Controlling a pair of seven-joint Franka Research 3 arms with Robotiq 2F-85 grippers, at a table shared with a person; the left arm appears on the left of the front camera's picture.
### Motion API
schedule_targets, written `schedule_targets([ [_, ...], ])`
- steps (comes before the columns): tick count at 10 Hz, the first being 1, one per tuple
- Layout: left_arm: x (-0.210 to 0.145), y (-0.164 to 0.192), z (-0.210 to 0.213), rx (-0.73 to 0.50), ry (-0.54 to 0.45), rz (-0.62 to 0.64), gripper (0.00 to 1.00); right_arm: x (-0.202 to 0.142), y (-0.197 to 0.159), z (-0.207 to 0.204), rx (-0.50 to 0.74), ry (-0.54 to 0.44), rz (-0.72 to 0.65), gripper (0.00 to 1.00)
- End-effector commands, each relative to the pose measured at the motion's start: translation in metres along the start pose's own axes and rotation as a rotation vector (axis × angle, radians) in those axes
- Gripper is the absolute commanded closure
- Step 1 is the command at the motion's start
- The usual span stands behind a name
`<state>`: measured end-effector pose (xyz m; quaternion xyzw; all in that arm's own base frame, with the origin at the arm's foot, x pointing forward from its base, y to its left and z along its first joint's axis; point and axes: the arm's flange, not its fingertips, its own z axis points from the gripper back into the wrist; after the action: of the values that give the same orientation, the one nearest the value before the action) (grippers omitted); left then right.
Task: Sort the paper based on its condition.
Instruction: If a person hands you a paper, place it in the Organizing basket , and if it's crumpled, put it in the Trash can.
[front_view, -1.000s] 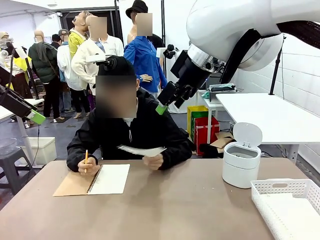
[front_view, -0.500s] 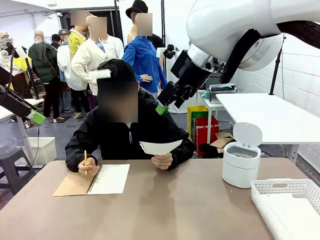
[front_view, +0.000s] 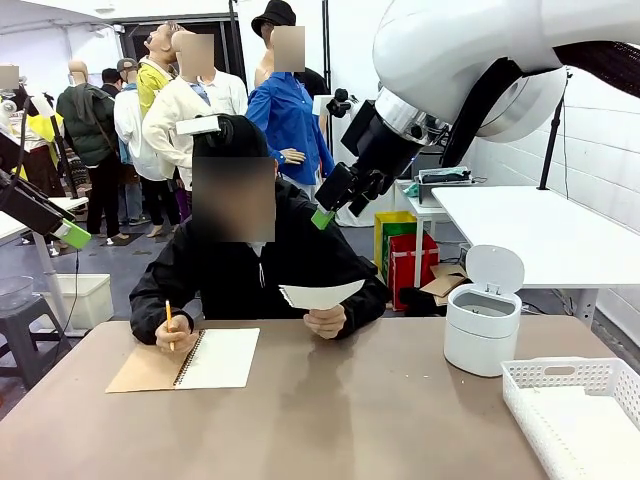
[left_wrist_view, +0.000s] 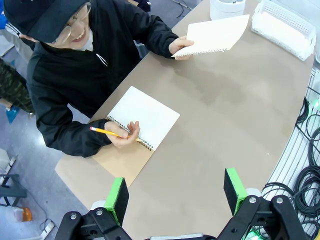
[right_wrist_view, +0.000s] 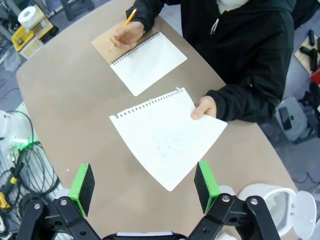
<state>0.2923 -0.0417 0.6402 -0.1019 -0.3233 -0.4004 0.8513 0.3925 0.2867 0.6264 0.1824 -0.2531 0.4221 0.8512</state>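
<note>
A person at the far side holds up one flat white paper (front_view: 320, 294) in one hand, above the table. From above, the paper (right_wrist_view: 167, 135) has a torn spiral edge and faint marks. It also shows at the far end in the left wrist view (left_wrist_view: 212, 35). My right gripper (front_view: 335, 205) hangs open high over the person's shoulder, and in its own view (right_wrist_view: 144, 187) nothing lies between its green pads. My left gripper (front_view: 60, 232) is raised at the left edge, open and empty (left_wrist_view: 176, 195).
An open spiral notebook (front_view: 215, 358) lies at the table's left, under the person's other hand with a pencil (front_view: 169, 320). A white lidded bin (front_view: 483, 325) stands at the right, and a white lattice basket (front_view: 575, 405) sits at the near right corner.
The person tilted the paper up from a nearly flat pose, still holding it above the table. Neither arm has moved.
</note>
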Motion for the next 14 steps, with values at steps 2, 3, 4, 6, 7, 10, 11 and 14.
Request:
schedule_targets([
  [2,-0.001,0.001,0.001,-0.001,-0.003,0.005,0.00,-0.002,-0.007,-0.003,-0.015,0.029,-0.040,0.00],
  [3,-0.001,0.001,0.001,-0.001,-0.003,0.005,0.00,-0.007,-0.027,-0.004,-0.002,0.037,-0.137,0.00],
  [4,-0.001,0.001,0.001,-0.001,-0.003,0.005,0.00,-0.012,-0.044,-0.007,-0.001,0.044,-0.216,0.00],
  [6,-0.001,0.001,0.001,-0.001,-0.003,0.005,0.00,-0.023,-0.072,-0.019,0.043,0.115,-0.452,0.00],
  [7,-0.001,0.001,0.001,-0.001,-0.003,0.005,0.00,-0.028,-0.083,-0.024,0.057,0.114,-0.544,0.00],
  [10,-0.001,0.001,0.001,-0.001,-0.003,0.005,0.00,-0.043,-0.098,-0.045,0.081,0.164,-0.808,0.00],
  [11,-0.001,0.001,0.001,-0.001,-0.003,0.005,0.00,-0.048,-0.098,-0.050,0.092,0.183,-0.854,0.00],
  [14,-0.001,0.001,0.001,-0.001,-0.003,0.005,0.00,-0.050,-0.102,-0.044,0.067,0.173,-0.711,0.00],
])
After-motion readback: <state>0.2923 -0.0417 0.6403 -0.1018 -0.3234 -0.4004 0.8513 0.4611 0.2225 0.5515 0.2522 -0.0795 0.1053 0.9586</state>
